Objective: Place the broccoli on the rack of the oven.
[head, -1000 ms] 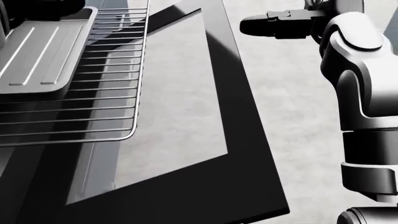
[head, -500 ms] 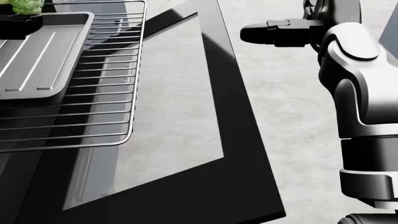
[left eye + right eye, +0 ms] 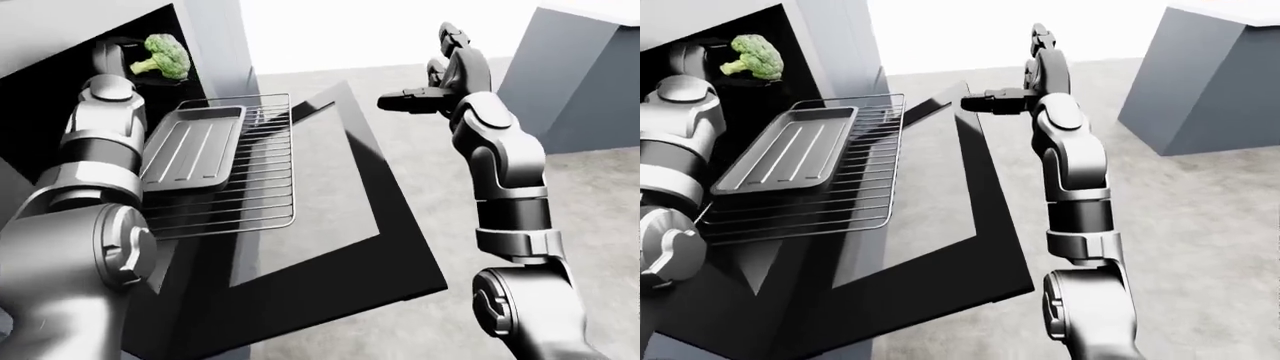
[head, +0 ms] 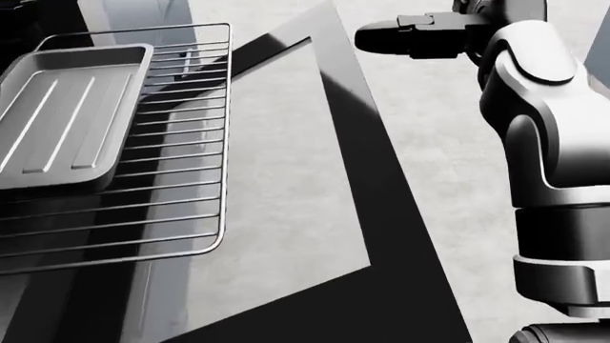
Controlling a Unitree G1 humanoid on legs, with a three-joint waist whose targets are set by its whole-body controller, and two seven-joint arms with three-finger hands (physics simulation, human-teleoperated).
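Your supporting surface is the wire rack (image 4: 181,143), pulled out of the dark oven cavity so that it hangs above the open oven door (image 4: 315,214). Lying directly on the rack you have one thing, a grey metal baking tray (image 4: 71,114) with raised ribs along its floor; it sits on the rack's left part in the head view, leaving bare wires to its right and below it. The door under the rack is black-framed with a glass pane, folded down flat over the pale grey floor (image 3: 600,210).
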